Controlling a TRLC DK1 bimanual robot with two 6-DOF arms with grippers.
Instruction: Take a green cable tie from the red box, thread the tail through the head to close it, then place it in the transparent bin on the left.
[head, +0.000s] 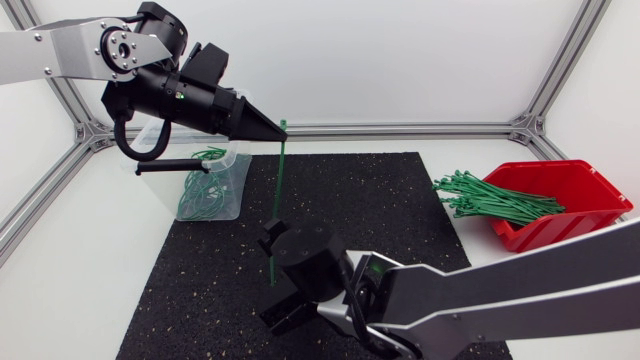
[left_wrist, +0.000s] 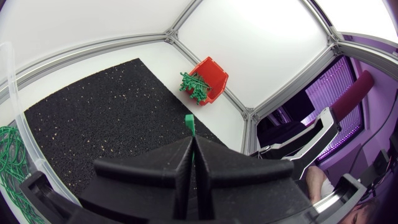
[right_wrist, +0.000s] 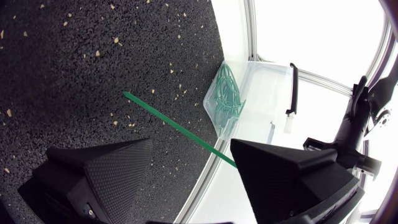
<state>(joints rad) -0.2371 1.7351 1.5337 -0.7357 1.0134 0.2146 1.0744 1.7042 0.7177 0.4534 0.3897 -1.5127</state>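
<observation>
1. the threading step is in hand: the left claw (head: 274, 127) is pinched closed on the head end of the green cable tie (head: 278, 200), which hangs upright over the black mat (head: 380, 190).
2. the right claw (head: 277, 278) gapes wide around the tail (gripping nothing).
3. next, i judge, it must close on the tail and curl it up to the head.
4. the mat lies on the white table (head: 80, 250). the transparent bin (head: 215, 190) is near the left claw and the red box (head: 575, 205) well apart.

light: bright, even, diffuse | shadows: faint, soft | glare: white table (head: 60, 250) nearly washed out
</observation>
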